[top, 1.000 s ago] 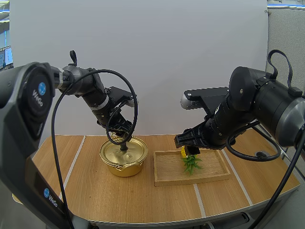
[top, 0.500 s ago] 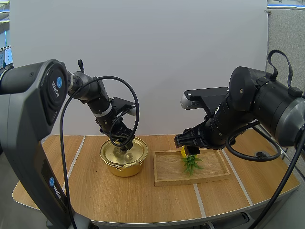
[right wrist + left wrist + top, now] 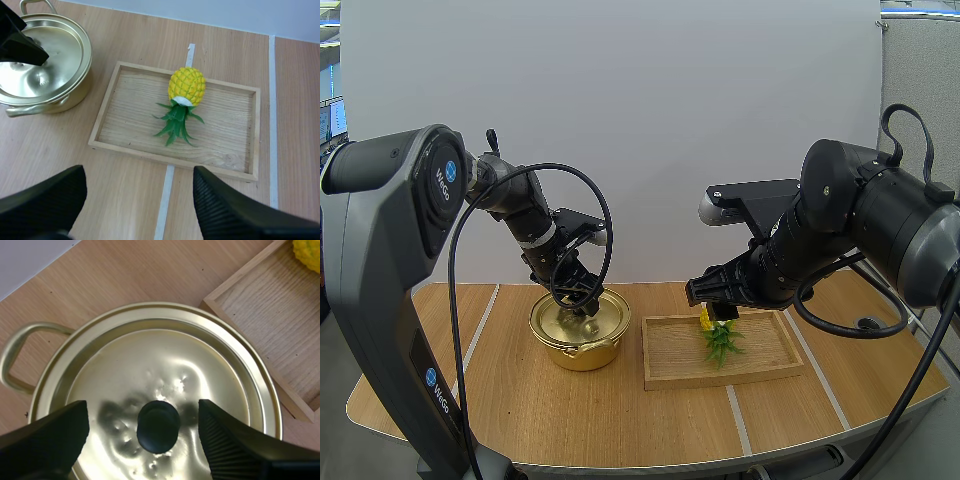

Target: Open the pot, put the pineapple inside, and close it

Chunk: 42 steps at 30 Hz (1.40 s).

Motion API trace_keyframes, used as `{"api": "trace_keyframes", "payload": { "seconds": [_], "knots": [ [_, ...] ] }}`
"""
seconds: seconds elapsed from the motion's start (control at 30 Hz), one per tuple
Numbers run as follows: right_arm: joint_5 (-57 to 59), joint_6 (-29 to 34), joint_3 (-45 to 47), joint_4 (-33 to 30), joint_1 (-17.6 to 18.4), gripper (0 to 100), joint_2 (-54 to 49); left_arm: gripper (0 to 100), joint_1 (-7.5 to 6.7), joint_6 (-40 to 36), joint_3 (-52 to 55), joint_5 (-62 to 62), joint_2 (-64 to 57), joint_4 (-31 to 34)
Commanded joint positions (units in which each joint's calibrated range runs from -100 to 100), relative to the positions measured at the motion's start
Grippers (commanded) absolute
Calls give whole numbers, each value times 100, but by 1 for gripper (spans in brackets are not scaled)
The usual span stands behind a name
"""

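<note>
A gold pot (image 3: 580,330) stands on the table with its lid (image 3: 165,390) on. My left gripper (image 3: 582,306) hovers open over the lid, its fingers (image 3: 45,440) either side of the black knob (image 3: 158,426) without touching it. A small yellow pineapple (image 3: 186,86) with green leaves lies on its side in the wooden tray (image 3: 120,125). My right gripper (image 3: 712,302) hangs open above the tray (image 3: 670,372), over the pineapple (image 3: 718,335), with nothing between its fingers (image 3: 225,210).
The pot (image 3: 45,60) sits just left of the tray, with a loop handle (image 3: 15,355) on its far side. White tape lines (image 3: 271,120) run across the wooden table. Free table lies in front of the pot and tray.
My left gripper has come down and forward over the lid, closing in on the knob. The right gripper has stayed still over the tray.
</note>
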Motion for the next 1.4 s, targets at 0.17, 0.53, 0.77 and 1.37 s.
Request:
{"api": "trace_keyframes", "payload": {
  "seconds": [0.17, 0.53, 0.77, 1.37],
  "knots": [
    [-77, 17, -14, -31, -20, 100, -12, 29, -20, 4, -51, 181, -3, 1],
    [-77, 17, -14, -31, -20, 100, -12, 0, -20, 4, -51, 307, -110, 1],
    [-77, 17, -14, -31, -20, 100, -12, 0, -20, 4, -425, 665, -871, 1],
    [-77, 17, -14, -31, -20, 100, -12, 0, -20, -642, -3188, 1025, -2982, 334]
  ]
}}
